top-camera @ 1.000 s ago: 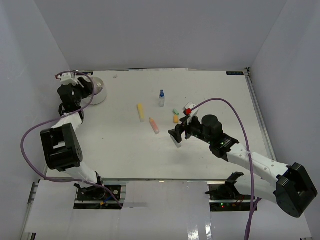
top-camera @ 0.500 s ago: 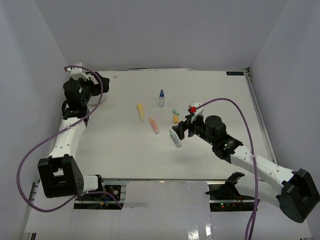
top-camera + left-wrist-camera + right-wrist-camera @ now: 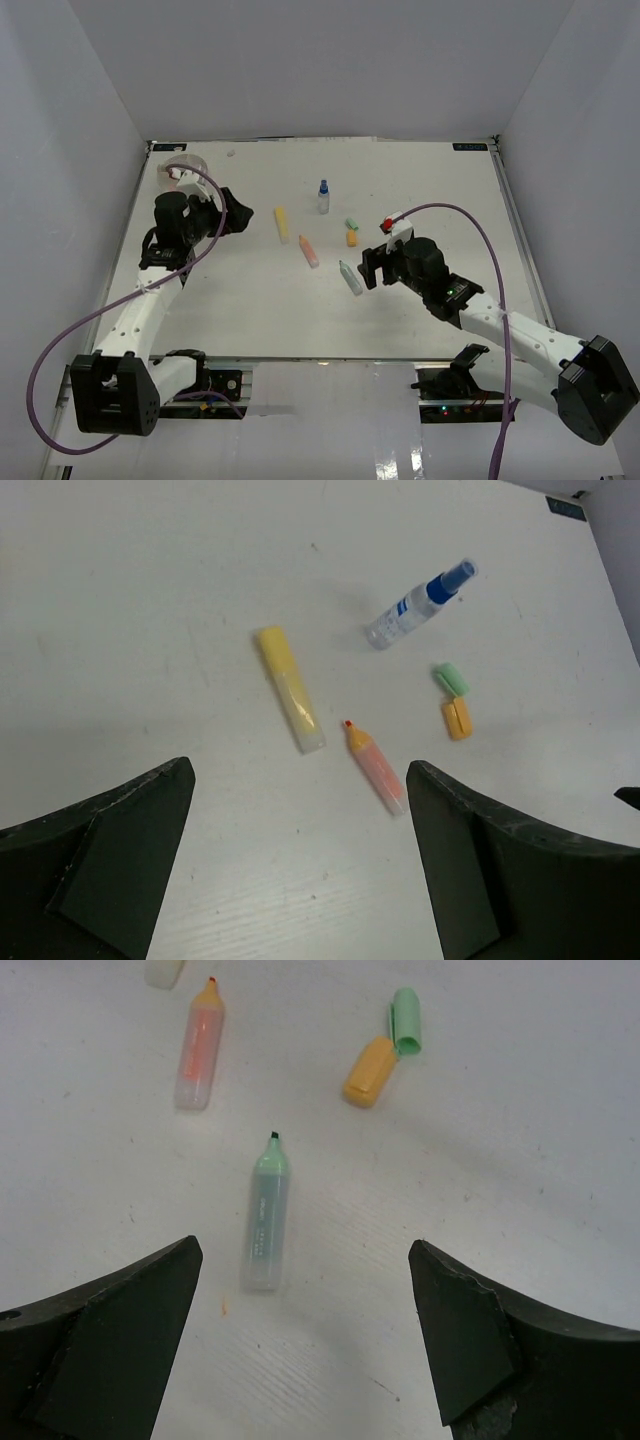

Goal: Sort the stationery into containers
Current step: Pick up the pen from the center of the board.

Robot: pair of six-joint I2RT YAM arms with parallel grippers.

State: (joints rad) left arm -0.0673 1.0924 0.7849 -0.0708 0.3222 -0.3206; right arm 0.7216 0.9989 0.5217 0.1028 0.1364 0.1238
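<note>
The left gripper (image 3: pixel 240 216) is seen spread wide with nothing in it, hung over bare table (image 3: pixel 250 310) just left of the yellow marker (image 3: pixel 282 224). The white tub (image 3: pixel 190 161) is found behind that arm in the far left corner, close to the left wall (image 3: pixel 90 150) and partly hidden, so its compartments cannot be made out. The right gripper (image 3: pixel 368 268) is likewise held spread, with the teal marker (image 3: pixel 265 1222) lying flat and untouched below the gap between its fingers. The pink marker (image 3: pixel 309 251) is laid between the yellow and teal ones, apart from both. The blue-capped bottle (image 3: pixel 323 197) is set farther back. The green marker cap and orange marker cap are seen meeting at one end. Broad bare surface is left along the near edge and out to the right edge
</note>
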